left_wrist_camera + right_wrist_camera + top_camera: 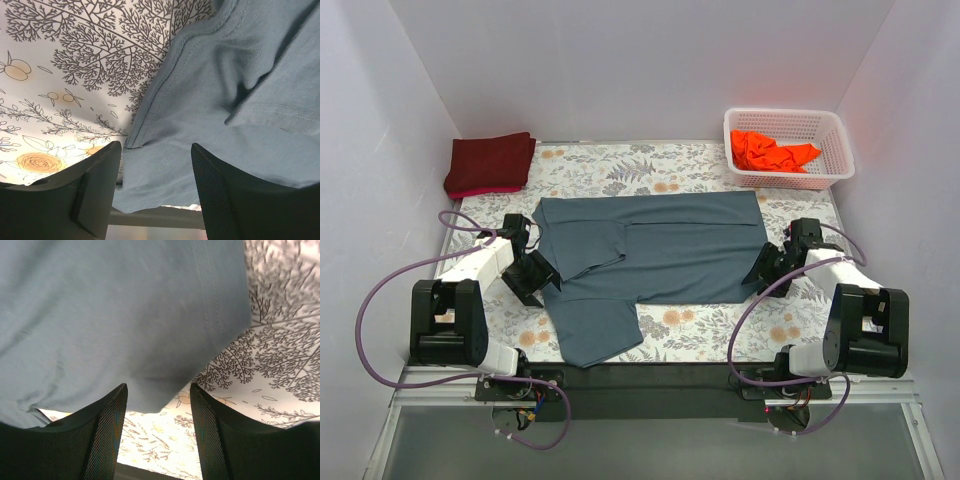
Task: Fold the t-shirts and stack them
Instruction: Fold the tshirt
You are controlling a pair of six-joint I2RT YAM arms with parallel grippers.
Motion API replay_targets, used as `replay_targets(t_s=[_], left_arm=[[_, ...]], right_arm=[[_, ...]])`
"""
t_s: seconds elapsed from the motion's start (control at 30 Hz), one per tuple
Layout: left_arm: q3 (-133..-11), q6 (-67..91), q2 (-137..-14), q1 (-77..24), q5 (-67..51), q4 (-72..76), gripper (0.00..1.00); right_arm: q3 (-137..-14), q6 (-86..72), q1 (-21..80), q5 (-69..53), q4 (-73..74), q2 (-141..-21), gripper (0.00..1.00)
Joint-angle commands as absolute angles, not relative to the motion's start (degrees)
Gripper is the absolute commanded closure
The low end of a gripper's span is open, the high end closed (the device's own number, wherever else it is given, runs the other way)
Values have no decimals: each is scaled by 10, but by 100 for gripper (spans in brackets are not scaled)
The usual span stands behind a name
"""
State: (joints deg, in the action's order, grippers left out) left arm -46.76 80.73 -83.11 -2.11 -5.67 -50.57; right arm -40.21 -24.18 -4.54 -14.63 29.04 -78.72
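Blue-grey t-shirt (660, 255): lay flat, partly folded, long axis left to right, spanning between both grippers.
Left gripper (542, 275): sat at shirt's left end, jaws apart, straddled its edge, unclamped.
Right gripper (765, 265): sat at shirt's right end, jaws apart, equally near.

Three t-shirts (665, 250), one basket (788, 181) — two arms (485, 262).
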Motion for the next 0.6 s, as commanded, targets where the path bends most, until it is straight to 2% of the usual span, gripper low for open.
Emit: replay_targets(t_s=[0.0,0.23,0.33,0.37,0.57], left_arm=[[-476,801,-822,-23,-64,-506,43],[-474,801,-815,-23,-64,-505,43],[-475,800,-818,-23,-65,-504,43],[-475,800,-819,-23,-67,-504,43],[-476,800,-817,-23,-68,-503,43]], right_arm=[[-373,-267,-54,-167,237,-776,40],[-330,-288,-55,-161,209,-759,42],[-331,-288,-56,-165,194,-758,53],[-332,-291,-55,-167,192,-758,61],[-375,-297,-55,-188,192,-772,91]])
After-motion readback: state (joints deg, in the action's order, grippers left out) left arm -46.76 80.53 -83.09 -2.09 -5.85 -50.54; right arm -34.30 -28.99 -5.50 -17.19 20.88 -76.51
